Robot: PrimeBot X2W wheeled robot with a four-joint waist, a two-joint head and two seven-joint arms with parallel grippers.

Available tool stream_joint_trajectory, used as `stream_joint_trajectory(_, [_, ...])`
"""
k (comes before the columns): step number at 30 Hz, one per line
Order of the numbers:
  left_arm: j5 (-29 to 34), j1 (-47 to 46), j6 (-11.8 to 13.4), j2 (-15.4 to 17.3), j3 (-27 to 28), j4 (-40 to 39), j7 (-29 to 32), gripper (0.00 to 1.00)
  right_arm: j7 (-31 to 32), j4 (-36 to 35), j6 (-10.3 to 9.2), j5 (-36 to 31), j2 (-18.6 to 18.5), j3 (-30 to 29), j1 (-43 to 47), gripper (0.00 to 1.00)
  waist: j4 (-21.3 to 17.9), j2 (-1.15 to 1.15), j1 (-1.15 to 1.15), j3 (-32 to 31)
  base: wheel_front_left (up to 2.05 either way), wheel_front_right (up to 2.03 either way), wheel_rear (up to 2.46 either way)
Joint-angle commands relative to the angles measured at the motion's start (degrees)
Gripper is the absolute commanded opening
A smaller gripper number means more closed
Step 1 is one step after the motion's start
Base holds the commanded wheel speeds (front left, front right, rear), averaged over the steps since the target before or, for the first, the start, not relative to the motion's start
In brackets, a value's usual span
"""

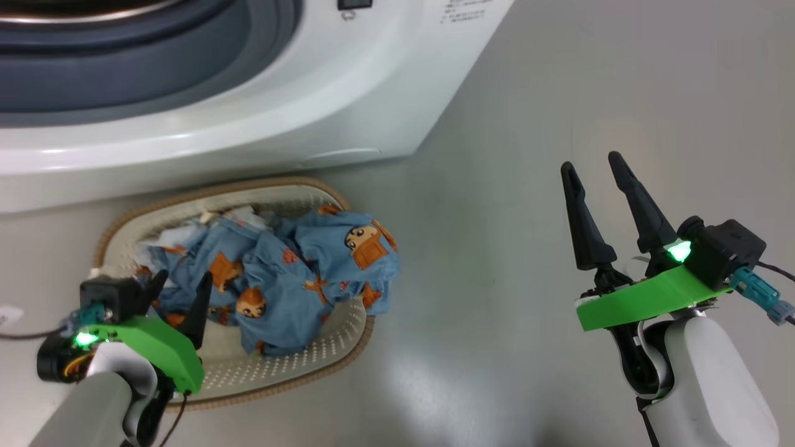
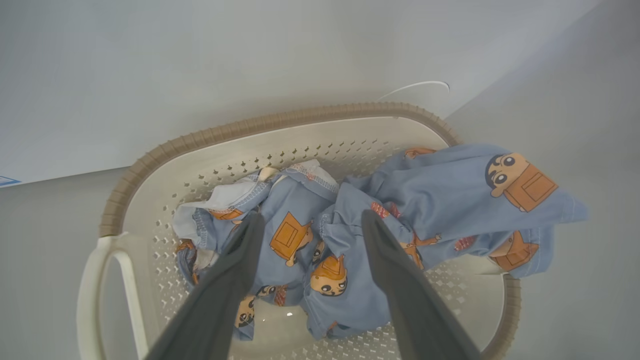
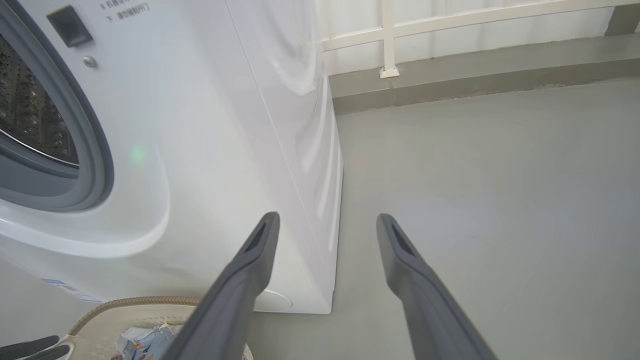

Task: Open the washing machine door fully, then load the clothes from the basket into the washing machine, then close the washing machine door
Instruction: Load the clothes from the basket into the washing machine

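The washing machine (image 1: 261, 105) stands at the top left, its grey-sealed opening (image 1: 155, 56) uncovered; its door is out of view. On the floor in front sits the cream basket (image 1: 323, 347) holding the blue clothes (image 1: 292, 273), one piece draped over its right rim. My left gripper (image 1: 184, 279) hangs open just over the basket's left end. In the left wrist view its fingers (image 2: 314, 217) straddle the clothes (image 2: 350, 235) inside the basket (image 2: 280, 120), with nothing gripped. My right gripper (image 1: 590, 162) is open and empty over bare floor to the right, apart from both.
In the right wrist view the machine's white front (image 3: 200, 150) and steel drum (image 3: 30, 115) lie left of my open gripper (image 3: 328, 220). A low kerb with a white railing (image 3: 390, 45) runs along the far side. Grey floor (image 3: 500, 200) stretches to the right.
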Motion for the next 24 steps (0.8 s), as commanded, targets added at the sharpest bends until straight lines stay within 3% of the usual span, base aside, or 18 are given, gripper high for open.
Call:
stream_joint_trajectory(1, [-0.58, -1.22, -0.14, 2.37, 0.84, 0.15, -0.07, 1.00, -0.68, -1.53, 0.09, -1.26, 0.45, 1.22, 0.06, 1.00, -1.66, 0.00, 0.00, 2.91, 0.00, 0.00, 0.00])
stream_joint_trajectory(14, [-7.30, -11.87, -0.14, 5.71, -11.48, 9.06, 1.36, 1.00, -0.68, -3.29, 0.09, -1.72, 1.97, 1.33, -1.84, 1.00, -4.86, 0.00, 0.00, 11.49, 0.00, 0.00, 0.00])
stream_joint_trajectory(24, [-10.85, -18.14, -0.14, 8.20, -16.92, 15.53, 0.48, 1.00, -0.68, -4.94, 0.09, -0.87, 2.37, 2.18, -3.05, 1.00, -7.67, 0.00, 0.00, 17.22, 0.00, 0.00, 0.00])
